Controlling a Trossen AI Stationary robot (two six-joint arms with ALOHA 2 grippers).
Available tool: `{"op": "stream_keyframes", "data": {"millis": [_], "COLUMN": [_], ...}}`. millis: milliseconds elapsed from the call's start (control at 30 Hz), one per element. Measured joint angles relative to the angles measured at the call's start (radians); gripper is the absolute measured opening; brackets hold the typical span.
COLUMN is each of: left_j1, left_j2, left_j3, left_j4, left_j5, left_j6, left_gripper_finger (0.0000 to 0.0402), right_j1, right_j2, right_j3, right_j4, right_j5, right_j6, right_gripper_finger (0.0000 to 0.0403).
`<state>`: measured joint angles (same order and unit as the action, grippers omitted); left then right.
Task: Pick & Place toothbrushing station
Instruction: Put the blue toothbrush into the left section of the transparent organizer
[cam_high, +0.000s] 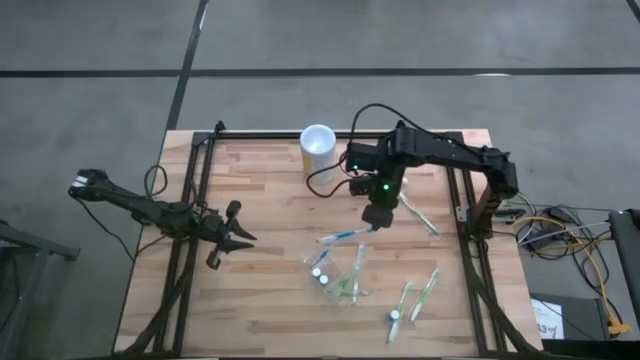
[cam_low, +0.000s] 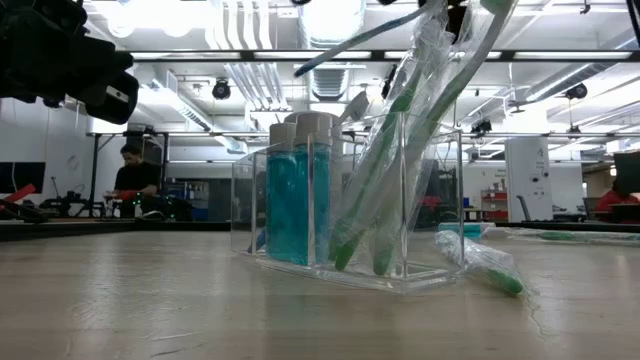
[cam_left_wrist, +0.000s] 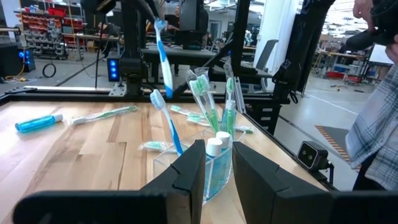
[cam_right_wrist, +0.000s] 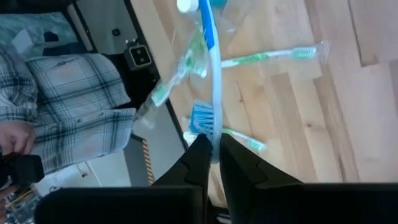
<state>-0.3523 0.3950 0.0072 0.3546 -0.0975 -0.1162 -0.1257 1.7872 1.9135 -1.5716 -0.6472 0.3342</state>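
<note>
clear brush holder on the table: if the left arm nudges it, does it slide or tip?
Probably tips before sliding far: the clear holder carries tall toothbrushes leaning out above its rim, so it looks top-heavy. The blue-filled bottles standing inside should add some low weight, which helps. Its smooth plastic walls look slippery and likely brittle, so a low, gentle push seems safer.
</note>
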Motion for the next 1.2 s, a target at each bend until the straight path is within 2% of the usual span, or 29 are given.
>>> {"op": "stream_keyframes", "data": {"millis": [233, 667, 1200], "left_j1": [0.0, 0.0, 0.0], "left_j2": [0.0, 0.0, 0.0], "left_j3": [0.0, 0.0, 0.0], "left_j4": [0.0, 0.0, 0.0], "left_j5": [0.0, 0.0, 0.0], "left_j6": [0.0, 0.0, 0.0], "left_gripper_finger": [0.0085, 0.0085, 0.0085], "right_j1": [-0.001, 0.027, 0.029], "right_j2": [0.076, 0.082, 0.065], "right_j3": [0.045, -0.012, -0.012], "right_j4": [0.001, 0.001, 0.016], "right_j5": [-0.011, -0.044, 0.02], "right_j6": [-0.004, 0.022, 0.021], "right_gripper_finger": [0.0023, 0.0023, 0.0023]}}
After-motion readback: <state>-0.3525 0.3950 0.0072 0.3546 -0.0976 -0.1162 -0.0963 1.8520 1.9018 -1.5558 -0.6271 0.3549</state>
